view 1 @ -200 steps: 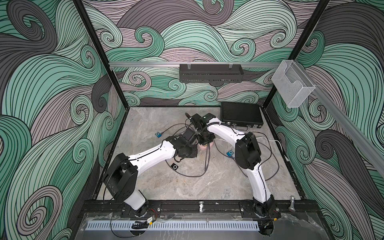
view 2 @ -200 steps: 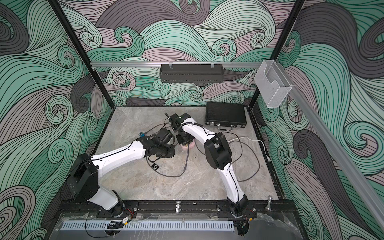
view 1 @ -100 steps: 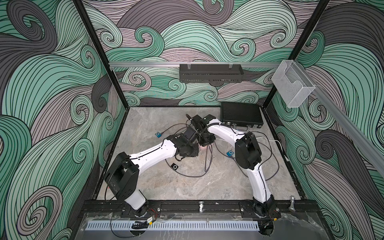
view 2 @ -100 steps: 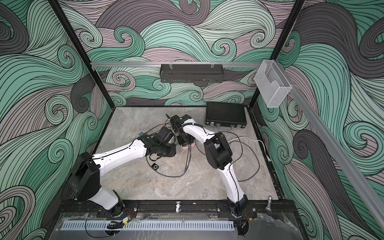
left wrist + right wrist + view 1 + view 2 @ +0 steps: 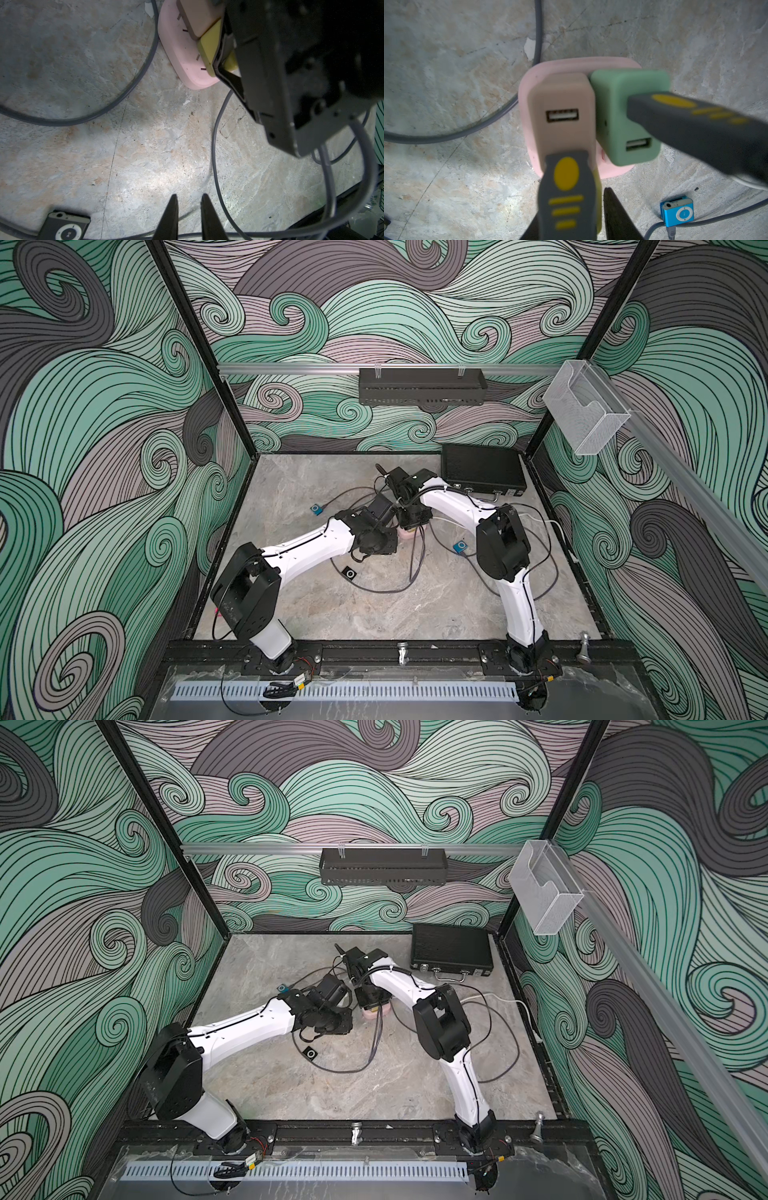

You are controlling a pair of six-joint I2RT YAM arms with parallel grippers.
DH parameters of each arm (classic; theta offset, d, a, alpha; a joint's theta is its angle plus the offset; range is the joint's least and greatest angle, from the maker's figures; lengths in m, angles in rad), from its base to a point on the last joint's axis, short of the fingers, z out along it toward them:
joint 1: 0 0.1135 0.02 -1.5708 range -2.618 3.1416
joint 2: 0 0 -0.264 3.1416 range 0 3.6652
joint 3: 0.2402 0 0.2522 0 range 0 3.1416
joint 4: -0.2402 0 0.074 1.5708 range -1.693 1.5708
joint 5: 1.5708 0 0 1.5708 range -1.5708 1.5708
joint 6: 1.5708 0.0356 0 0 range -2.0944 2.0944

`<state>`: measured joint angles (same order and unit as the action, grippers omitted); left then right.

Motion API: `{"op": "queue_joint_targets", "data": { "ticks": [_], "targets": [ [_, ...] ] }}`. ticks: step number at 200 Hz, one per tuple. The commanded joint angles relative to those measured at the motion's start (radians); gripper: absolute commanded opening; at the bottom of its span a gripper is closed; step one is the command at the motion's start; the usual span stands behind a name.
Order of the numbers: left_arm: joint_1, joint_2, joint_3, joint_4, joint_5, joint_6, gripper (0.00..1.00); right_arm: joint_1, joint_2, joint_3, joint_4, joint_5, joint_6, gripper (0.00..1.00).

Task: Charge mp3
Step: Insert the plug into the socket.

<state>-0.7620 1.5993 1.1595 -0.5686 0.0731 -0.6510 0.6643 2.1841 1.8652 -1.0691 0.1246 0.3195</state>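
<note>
You had the right arm point(image 5: 453, 506) bent down mid-table, right gripper point(image 5: 571, 207) apparently clamped on the USB plug point(image 5: 566, 182) over the beige charger point(image 5: 562, 99); left gripper point(image 5: 189, 199) hovered low, narrowly parted.

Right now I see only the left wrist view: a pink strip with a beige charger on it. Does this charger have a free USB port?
Observer: Yes. The right wrist view shows one USB port on the beige charger, and it is empty.
Operator: Is another charger on the strip?
Observer: Yes, a green charger sits beside the beige one. A grey plug fills one of its two ports.
</note>
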Motion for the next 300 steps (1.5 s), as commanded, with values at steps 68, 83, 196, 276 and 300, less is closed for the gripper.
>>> {"op": "queue_joint_targets", "data": {
  "ticks": [68,83,196,276,300],
  "targets": [
    [-0.007,0.034,0.046,-0.008,0.023,0.01,0.21,-0.012,-0.111,-0.126,0.149,-0.004,0.018,0.39],
    [-0.008,0.037,0.048,-0.006,0.025,0.007,0.21,-0.014,-0.117,-0.136,0.16,-0.007,0.015,0.39],
    [-0.011,0.053,0.067,-0.014,0.033,0.013,0.21,-0.018,-0.106,-0.206,0.189,-0.021,0.014,0.04],
    [-0.013,0.072,0.091,-0.033,0.03,0.018,0.21,-0.033,0.032,-0.178,0.061,-0.103,-0.007,0.0],
    [-0.013,0.077,0.099,-0.035,0.03,0.019,0.21,-0.022,0.052,-0.193,0.051,-0.098,-0.017,0.0]
  ]
}}
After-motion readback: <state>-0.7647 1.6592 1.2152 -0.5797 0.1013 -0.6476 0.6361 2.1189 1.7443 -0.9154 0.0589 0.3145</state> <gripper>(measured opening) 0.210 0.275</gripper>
